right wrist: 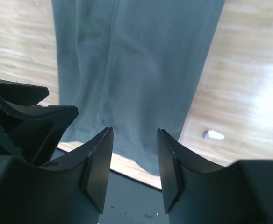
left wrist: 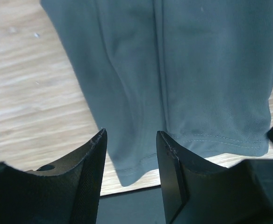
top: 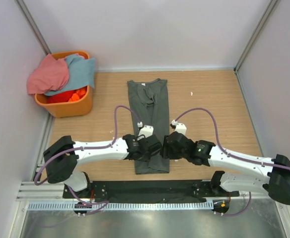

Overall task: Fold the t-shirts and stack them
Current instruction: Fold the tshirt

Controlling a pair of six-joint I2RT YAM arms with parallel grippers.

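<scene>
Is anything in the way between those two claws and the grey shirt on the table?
Nothing visible is. The left gripper and right gripper are both open right at the near hem of the dark grey t-shirt, with only cloth and table ahead of them. The orange basket stands far off, back left.

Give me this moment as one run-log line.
dark grey t-shirt: lengthwise strip on table | left claw: open over near hem | right claw: open over near hem
</scene>
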